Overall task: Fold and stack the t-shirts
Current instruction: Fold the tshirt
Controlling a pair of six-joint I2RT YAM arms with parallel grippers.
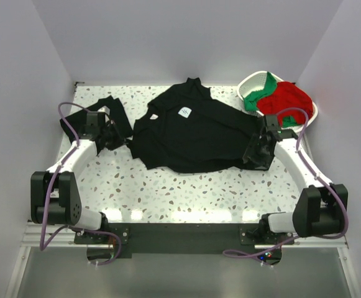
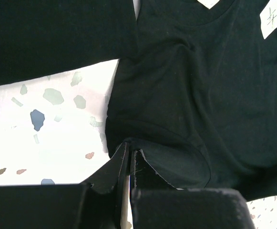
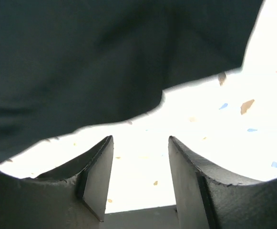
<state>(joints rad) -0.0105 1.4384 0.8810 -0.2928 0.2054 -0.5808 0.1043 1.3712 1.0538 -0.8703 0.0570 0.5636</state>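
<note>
A black t-shirt [image 1: 192,133] with a small white neck label [image 1: 184,112] lies spread in the middle of the table. My left gripper [image 1: 121,140] is at its left sleeve. In the left wrist view the gripper [image 2: 128,150] is shut on the sleeve's hem, with the shirt [image 2: 214,95] stretching away from it. My right gripper [image 1: 261,146] is at the shirt's right edge. In the right wrist view it [image 3: 140,138] is open and empty over bare table, with the black cloth [image 3: 105,57] just beyond the fingertips. A second black t-shirt [image 1: 109,112] lies at the back left.
A white lattice basket [image 1: 248,84] stands at the back right and holds a red shirt [image 1: 286,99] and a green shirt [image 1: 261,93]. White walls enclose the speckled table [image 1: 168,192] on three sides. The second black shirt also shows in the left wrist view [image 2: 52,33].
</note>
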